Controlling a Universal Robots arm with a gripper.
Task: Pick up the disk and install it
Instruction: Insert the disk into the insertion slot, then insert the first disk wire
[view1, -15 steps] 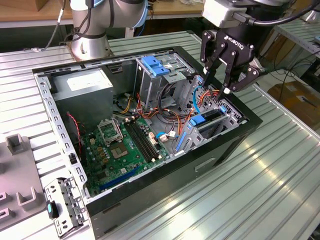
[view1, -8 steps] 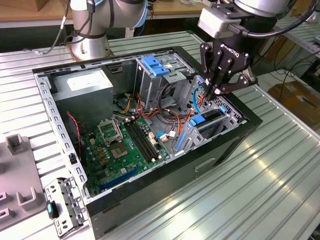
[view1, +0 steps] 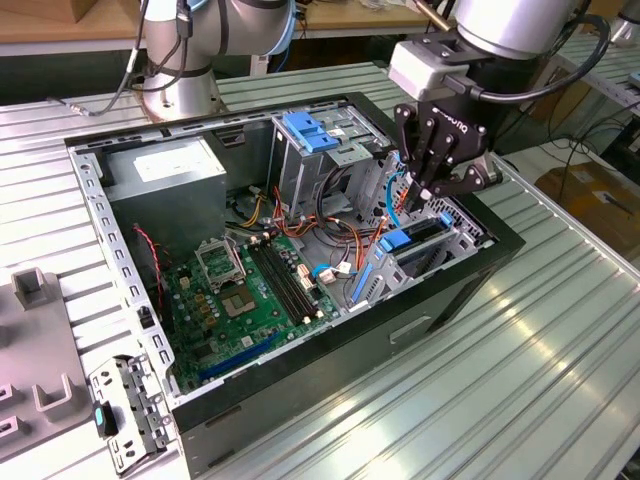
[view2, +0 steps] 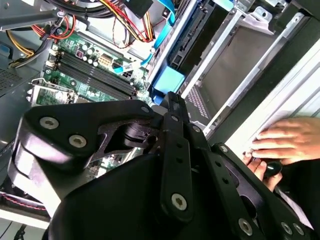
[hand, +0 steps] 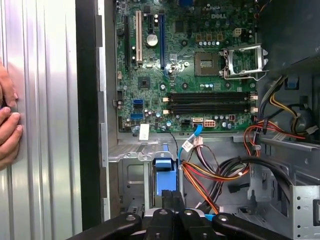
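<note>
The tool (view1: 424, 192) hangs over the open computer case (view1: 300, 392), above the drive bay at the end of the case on the exterior view's right. In the first wrist view its fingers (hand: 166, 201) are closed together, with nothing visible between them. Their tips stand just over the blue plastic end of the disk (view1: 408, 245), and I cannot tell if they touch it. The disk sits on its edge inside the bay, between the grey metal walls, with the blue part upward. A bundle of orange and red cables (view1: 345, 225) passes just beside the bay. Toward the exterior view's left lies the green motherboard (view1: 250, 290), and at the far left corner of the case is a grey box (view1: 165, 170) with a white sticker. A grey cage (view1: 315, 135) with a blue handle stands at the far side, near the tool. The case rests on a ribbed metal bench (view1: 520, 330), and a person's hand (hand: 6, 125) lies on the bench beside the case's black wall
</note>
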